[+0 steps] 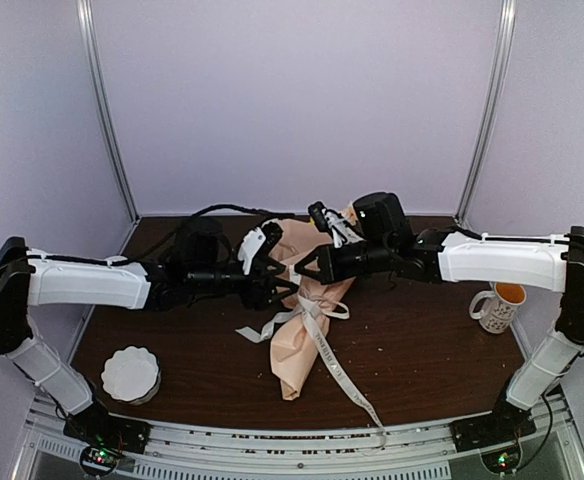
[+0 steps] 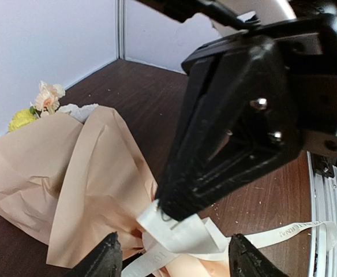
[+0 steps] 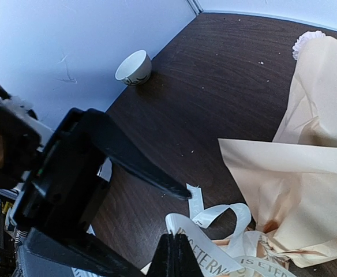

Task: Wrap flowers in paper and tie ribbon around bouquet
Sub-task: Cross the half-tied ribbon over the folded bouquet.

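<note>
The bouquet (image 1: pixel 297 340) lies on the table as a peach-pink paper (image 2: pixel 70 173) cone, with yellow and pink flowers (image 2: pixel 41 101) at its far end. The cream ribbon (image 1: pixel 317 318) is looped round its waist, and one tail trails to the front edge. My right gripper (image 3: pixel 174 254) is shut on a printed loop of the ribbon (image 3: pixel 226 259). It shows in the left wrist view as the big black right gripper (image 2: pixel 168 210) pinching that loop. My left gripper (image 2: pixel 174 259) is open, its fingertips either side of the ribbon (image 2: pixel 186 236), holding nothing. One left finger (image 3: pixel 142 170) reaches towards the ribbon's free end.
A white scalloped bowl (image 1: pixel 130 373) sits at the front left, and the same bowl (image 3: pixel 134 68) appears near the wall in the right wrist view. A printed mug (image 1: pixel 497 305) stands at the right edge. Both arms meet over the table's middle.
</note>
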Controlling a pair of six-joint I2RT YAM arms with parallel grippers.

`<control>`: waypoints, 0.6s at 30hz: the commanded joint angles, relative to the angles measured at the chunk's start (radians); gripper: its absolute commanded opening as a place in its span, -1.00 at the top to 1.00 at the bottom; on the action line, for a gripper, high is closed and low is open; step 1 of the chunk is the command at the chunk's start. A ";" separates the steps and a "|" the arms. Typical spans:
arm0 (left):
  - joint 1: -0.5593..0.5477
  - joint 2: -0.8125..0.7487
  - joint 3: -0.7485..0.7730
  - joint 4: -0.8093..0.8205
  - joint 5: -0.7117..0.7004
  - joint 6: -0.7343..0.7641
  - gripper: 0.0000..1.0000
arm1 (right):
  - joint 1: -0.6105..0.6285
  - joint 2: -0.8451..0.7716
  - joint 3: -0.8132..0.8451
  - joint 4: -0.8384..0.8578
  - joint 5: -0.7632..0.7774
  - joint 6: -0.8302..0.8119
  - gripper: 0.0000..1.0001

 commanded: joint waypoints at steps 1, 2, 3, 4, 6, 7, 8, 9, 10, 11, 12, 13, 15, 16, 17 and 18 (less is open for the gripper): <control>0.008 0.058 0.068 0.071 0.053 -0.016 -0.31 | 0.015 -0.035 -0.028 0.074 0.009 0.049 1.00; 0.008 0.075 0.076 0.058 0.051 -0.013 -0.29 | 0.015 -0.031 -0.030 0.079 0.006 0.052 1.00; 0.008 0.089 0.085 0.049 0.048 -0.013 -0.22 | 0.017 -0.027 -0.029 0.082 0.002 0.053 1.00; 0.010 0.101 0.086 0.054 0.053 -0.014 -0.10 | 0.016 -0.022 -0.028 0.084 -0.001 0.052 1.00; 0.009 0.113 0.080 0.083 0.067 -0.023 0.15 | 0.018 -0.015 -0.025 0.086 -0.008 0.050 1.00; 0.009 0.118 0.078 0.096 0.073 -0.027 0.30 | 0.018 -0.011 -0.024 0.086 -0.010 0.048 1.00; 0.008 0.121 0.077 0.101 0.077 -0.029 0.48 | 0.018 -0.007 -0.022 0.084 -0.014 0.046 1.00; 0.010 0.124 0.077 0.105 0.078 -0.030 0.69 | 0.018 -0.005 -0.018 0.080 -0.020 0.042 1.00; 0.012 0.126 0.075 0.106 0.078 -0.033 0.90 | 0.018 -0.005 -0.013 0.071 -0.024 0.033 1.00; 0.012 0.128 0.072 0.107 0.075 -0.038 1.00 | 0.018 -0.005 -0.005 0.056 -0.029 0.020 1.00; 0.015 0.128 0.067 0.111 0.075 -0.046 1.00 | 0.016 -0.010 0.002 0.035 -0.031 0.004 0.94; 0.019 0.128 0.060 0.119 0.082 -0.050 1.00 | 0.012 -0.018 0.007 0.010 -0.024 -0.017 0.79; 0.024 0.125 0.046 0.135 0.088 -0.055 1.00 | 0.000 -0.047 0.006 -0.054 0.020 -0.059 0.47; 0.025 0.123 0.042 0.140 0.091 -0.058 1.00 | -0.013 -0.059 0.002 -0.081 0.046 -0.080 0.35; 0.027 0.122 0.039 0.144 0.092 -0.058 1.00 | -0.035 -0.070 -0.008 -0.105 0.069 -0.093 0.26; 0.028 0.122 0.036 0.146 0.092 -0.058 1.00 | -0.055 -0.077 -0.021 -0.124 0.084 -0.100 0.22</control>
